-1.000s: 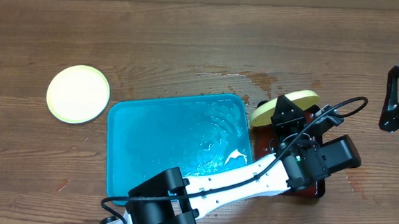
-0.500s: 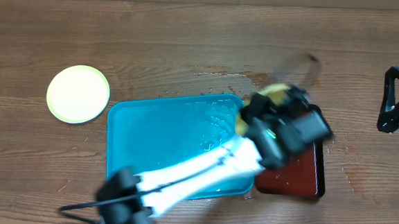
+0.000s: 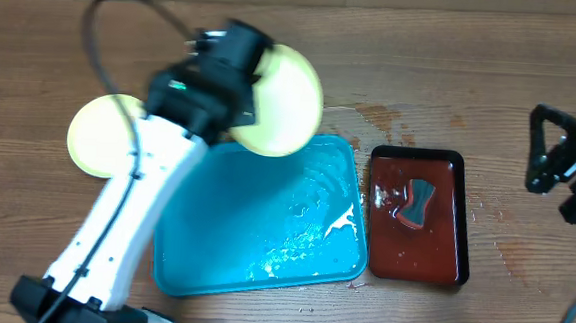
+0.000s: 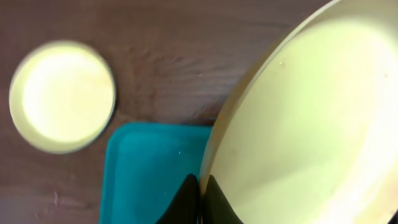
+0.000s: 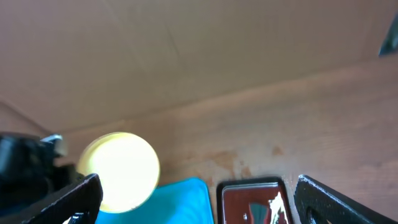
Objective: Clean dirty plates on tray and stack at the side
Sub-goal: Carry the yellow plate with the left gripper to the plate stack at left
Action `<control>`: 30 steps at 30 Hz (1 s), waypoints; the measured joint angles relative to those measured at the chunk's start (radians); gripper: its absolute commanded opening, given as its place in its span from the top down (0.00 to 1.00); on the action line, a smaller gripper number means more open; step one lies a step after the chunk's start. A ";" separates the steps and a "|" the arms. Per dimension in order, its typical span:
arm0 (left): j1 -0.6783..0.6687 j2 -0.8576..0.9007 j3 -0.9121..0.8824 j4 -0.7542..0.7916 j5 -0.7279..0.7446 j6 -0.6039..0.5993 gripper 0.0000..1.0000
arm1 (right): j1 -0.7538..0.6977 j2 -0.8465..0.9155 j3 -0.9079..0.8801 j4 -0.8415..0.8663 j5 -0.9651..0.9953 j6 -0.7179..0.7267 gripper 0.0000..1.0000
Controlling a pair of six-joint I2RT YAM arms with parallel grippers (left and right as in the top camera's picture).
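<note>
Your left gripper (image 4: 200, 193), jaws pinching the rim of a pale yellow-green plate (image 3: 287, 101), holds it above the far edge of the turquoise tray (image 3: 254, 230). A second plate (image 3: 94, 135) lies flat, left of the tray. Your right gripper (image 5: 198, 186) hangs at the right, jaws spread wide.

Bright, even light — motion blur, washed-out plate (image 4: 311, 124)

Pale yellow-green plates (image 3: 290, 100), turquoise tray (image 3: 220, 212), dark red-brown tray (image 3: 440, 263), wood-grain table (image 3: 425, 50)
</note>
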 measured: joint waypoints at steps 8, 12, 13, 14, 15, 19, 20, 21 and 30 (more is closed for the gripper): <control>0.325 -0.108 -0.339 0.145 0.235 -0.032 0.95 | 0.000 0.087 -0.005 -0.007 -0.069 0.008 0.00; 0.482 -0.198 -0.534 0.238 0.343 -0.035 0.96 | 0.000 0.116 -0.005 -0.007 -0.109 0.009 0.00; 0.523 -0.216 -0.571 0.254 0.364 -0.036 0.95 | 0.000 0.122 -0.005 -0.008 -0.121 0.009 0.00; 0.563 -0.230 -0.604 0.269 0.382 -0.037 0.96 | 0.000 0.130 -0.005 -0.008 -0.134 0.009 0.00; 0.602 -0.241 -0.631 0.279 0.398 -0.038 0.95 | 0.000 0.137 -0.005 -0.008 -0.145 0.009 0.00; 0.756 -0.250 -0.711 0.331 0.444 -0.053 0.95 | 0.000 0.171 -0.005 -0.008 -0.193 0.009 0.00; 0.787 -0.250 -0.724 0.345 0.451 -0.059 0.96 | 0.000 0.177 -0.005 -0.008 -0.201 0.009 0.00; 0.820 -0.250 -0.738 0.366 0.461 -0.065 0.96 | 0.000 0.186 -0.005 -0.008 -0.214 0.009 0.00; 1.114 -0.218 -0.782 0.531 0.517 -0.119 0.96 | 0.000 0.208 -0.007 -0.008 -0.257 0.009 0.00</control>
